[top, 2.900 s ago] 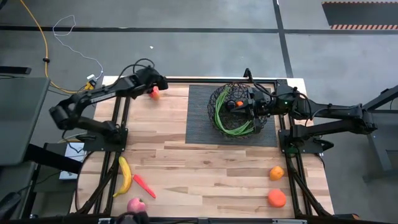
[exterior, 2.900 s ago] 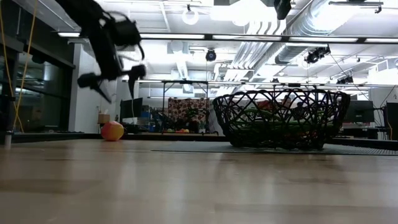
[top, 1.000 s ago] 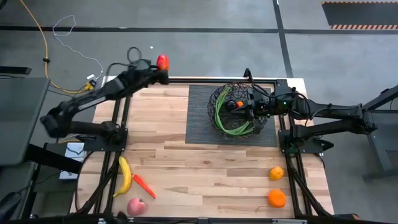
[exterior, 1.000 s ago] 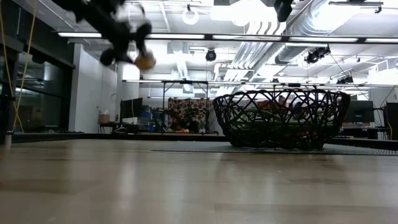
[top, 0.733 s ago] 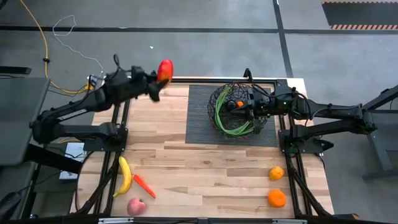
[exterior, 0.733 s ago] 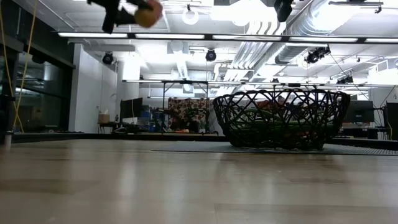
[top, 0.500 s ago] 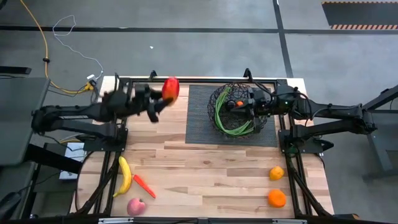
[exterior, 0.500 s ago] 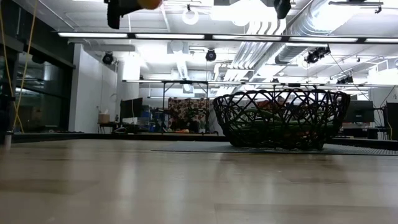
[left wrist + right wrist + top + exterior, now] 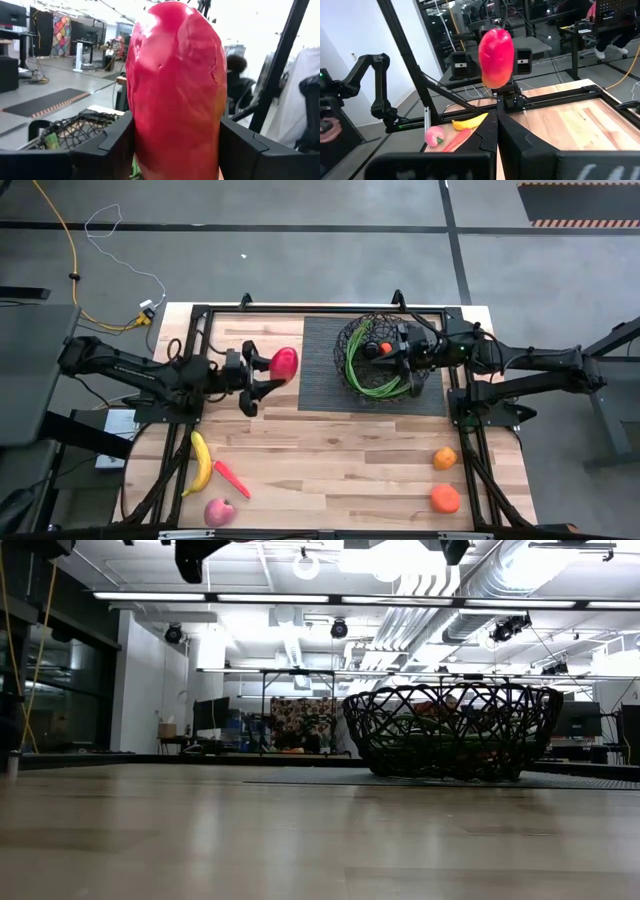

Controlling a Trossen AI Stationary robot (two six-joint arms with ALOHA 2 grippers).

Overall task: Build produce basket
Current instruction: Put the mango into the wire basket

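Observation:
A red pepper (image 9: 284,363) with a yellow-orange end hangs in the air left of the black wire basket (image 9: 383,358), and my left gripper (image 9: 270,372) is shut on it. The basket stands on a dark ribbed mat (image 9: 322,385) and holds green beans (image 9: 372,383) and a small orange piece (image 9: 384,346). My right gripper (image 9: 402,358) is shut at the basket's right side and holds nothing; in the right wrist view its fingers (image 9: 496,145) point toward the pepper (image 9: 496,57). My left gripper pinches the pepper by its two opposite sides (image 9: 137,135) between its two fingers (image 9: 112,147). The fingers lie about level and come from the table's left. The pepper stands upright between them, lifted clear of the table.
A banana (image 9: 202,462), a carrot (image 9: 232,478) and a pink apple (image 9: 219,511) lie at the near left. Two oranges (image 9: 445,458) (image 9: 445,498) lie at the near right. Bare wood stretches between them and the mat.
My left gripper has picked up the pepper near the far left corner and swung with it toward the table's near edge and a little toward the basket, turning until it points level toward the right. The pepper is now in its hold, clear of the table.

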